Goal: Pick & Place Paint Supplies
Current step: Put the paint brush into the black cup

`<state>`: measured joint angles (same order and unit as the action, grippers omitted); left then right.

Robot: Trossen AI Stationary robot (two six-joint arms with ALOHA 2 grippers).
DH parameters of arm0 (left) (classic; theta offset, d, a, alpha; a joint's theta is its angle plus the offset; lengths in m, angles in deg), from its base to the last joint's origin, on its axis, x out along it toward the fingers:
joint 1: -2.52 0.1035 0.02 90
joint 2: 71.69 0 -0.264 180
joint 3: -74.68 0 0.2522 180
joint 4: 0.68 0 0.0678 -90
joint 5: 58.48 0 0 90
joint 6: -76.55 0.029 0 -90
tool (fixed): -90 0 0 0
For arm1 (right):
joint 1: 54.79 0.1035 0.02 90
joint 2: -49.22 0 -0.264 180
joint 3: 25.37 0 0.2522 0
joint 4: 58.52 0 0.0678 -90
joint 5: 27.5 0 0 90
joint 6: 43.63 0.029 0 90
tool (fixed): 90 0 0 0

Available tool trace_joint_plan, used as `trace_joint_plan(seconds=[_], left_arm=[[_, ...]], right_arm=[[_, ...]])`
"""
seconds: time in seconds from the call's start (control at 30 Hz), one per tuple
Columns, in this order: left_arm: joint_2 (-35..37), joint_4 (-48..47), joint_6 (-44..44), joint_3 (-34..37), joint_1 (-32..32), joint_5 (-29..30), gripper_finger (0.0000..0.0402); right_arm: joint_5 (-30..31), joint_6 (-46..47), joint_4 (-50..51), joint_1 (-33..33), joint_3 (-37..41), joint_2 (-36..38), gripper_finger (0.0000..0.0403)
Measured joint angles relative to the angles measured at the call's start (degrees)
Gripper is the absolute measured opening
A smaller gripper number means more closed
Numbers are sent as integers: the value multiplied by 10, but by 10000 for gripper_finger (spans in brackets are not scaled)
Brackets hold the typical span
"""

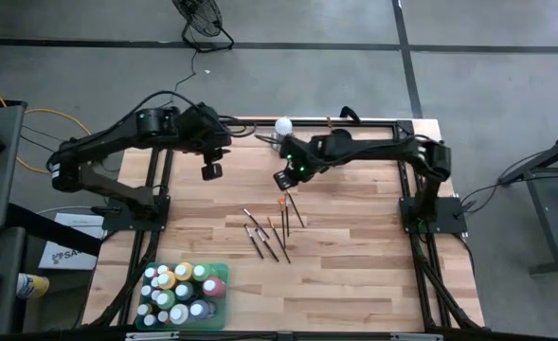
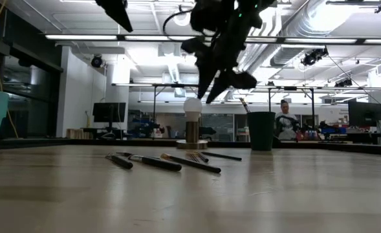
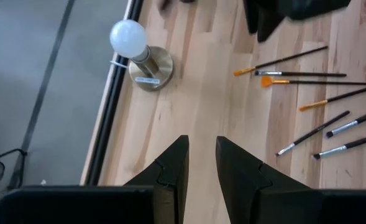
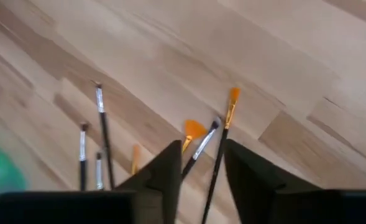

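- Right gripper [image 1: 283,180] hangs over the far end of the brushes [image 1: 271,230], well above the table [image 1: 354,265]. Right wrist view: fingers parted w/ a narrow gap, nothing between them, so released, not grasping.
- Same view shows an orange-tipped brush [image 4: 227,124] & a fan brush [image 4: 195,134] lying flat just past the fingertips; prob. lined up that way to come down on one brush.
- Brushes lie loose mid-table, roughly parallel, some touching or crossing near the tips. Flat & thin, so a pick needs fingers straddling one shaft w/o catching its neighbour.
- Paint bottles [image 1: 179,289] stand packed in a green tray [image 1: 224,275] at the near-left corner, well apart from the brushes. Caps up, tight together: looks like the drop spot, or already sorted.
- Left gripper [image 1: 210,170] waits high over the far-left of the table, fingers a little apart, empty.
- White ball on metal base [image 3: 136,53] sits near the far edge, clear of both arms; dark cup [image 2: 261,131] also at the far edge.
- Risk: brush rolls or skids when pinched.
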<state>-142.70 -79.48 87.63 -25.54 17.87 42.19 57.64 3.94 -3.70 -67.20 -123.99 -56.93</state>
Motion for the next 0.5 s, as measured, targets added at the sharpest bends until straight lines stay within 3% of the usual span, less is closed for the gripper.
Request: trace_joint_plan(seconds=[0.23, 0.5], left_arm=[[26, -14, 7, 0, 0, 0, 77], [31, -35, 7, 0, 0, 0, 77]], right_arm=[[6, -41, -28, -1, 0, -57, 179], [89, -71, -57, -1, 0, -96, 182]])
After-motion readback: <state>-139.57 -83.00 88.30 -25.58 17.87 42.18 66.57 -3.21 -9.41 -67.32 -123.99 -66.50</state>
